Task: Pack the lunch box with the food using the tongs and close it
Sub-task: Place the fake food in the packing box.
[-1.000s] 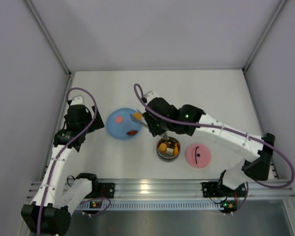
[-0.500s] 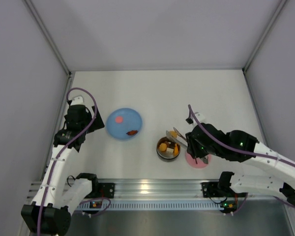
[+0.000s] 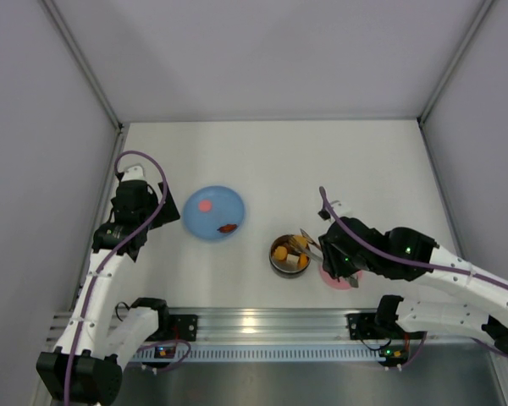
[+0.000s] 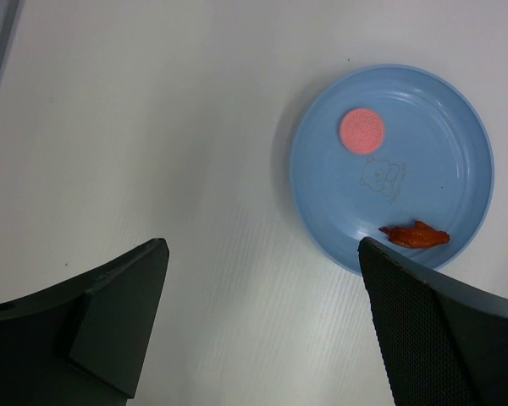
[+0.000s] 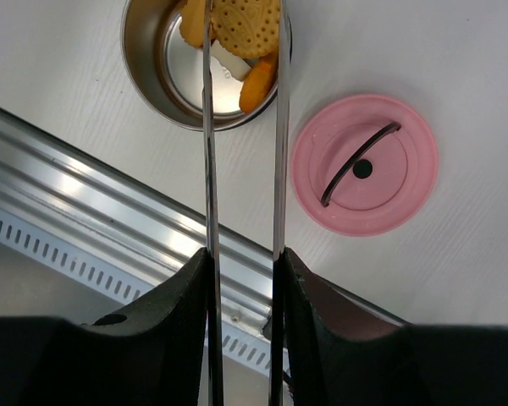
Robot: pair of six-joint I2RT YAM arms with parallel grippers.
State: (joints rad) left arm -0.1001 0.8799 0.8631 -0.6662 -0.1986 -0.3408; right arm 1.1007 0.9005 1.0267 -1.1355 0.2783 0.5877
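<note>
The steel lunch box (image 3: 277, 265) (image 5: 140, 68) stands near the front, holding orange (image 5: 258, 85) and white (image 5: 229, 63) food. My right gripper (image 3: 334, 254) (image 5: 244, 262) is shut on the thin tongs (image 3: 307, 238) (image 5: 207, 169). Their tips pinch a yellow cracker-like piece (image 5: 247, 25) right over the box. The pink lid (image 5: 364, 165) (image 3: 337, 282) lies flat to the right of the box, partly under my right arm. My left gripper (image 3: 155, 211) (image 4: 262, 249) hangs open and empty, left of the plate.
A blue plate (image 3: 220, 196) (image 4: 440, 144) lies left of the box with a round pink piece (image 4: 361, 130) and an orange-red piece (image 4: 415, 234) on it. An aluminium rail (image 5: 93, 178) runs along the near table edge, close to the box.
My right arm swung from the blue plate to the lunch box, carrying the yellow piece in the tongs. The left arm has not moved.
</note>
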